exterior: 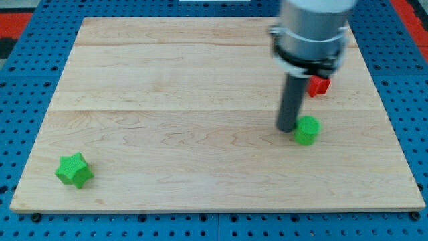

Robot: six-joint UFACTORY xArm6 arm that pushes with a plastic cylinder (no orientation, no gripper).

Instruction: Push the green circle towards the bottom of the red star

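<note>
3 blocks on pale wooden board — my tip touching green circle, blue pegboard around.

Bright and evenly lit, seemingly from overhead, with mild glare along the pale wooden board near the view's top. Short, soft shadows only, tight beneath the green star and the green circle. Slightly soft throughout, and most blurred on the grey arm housing at top right.
</note>
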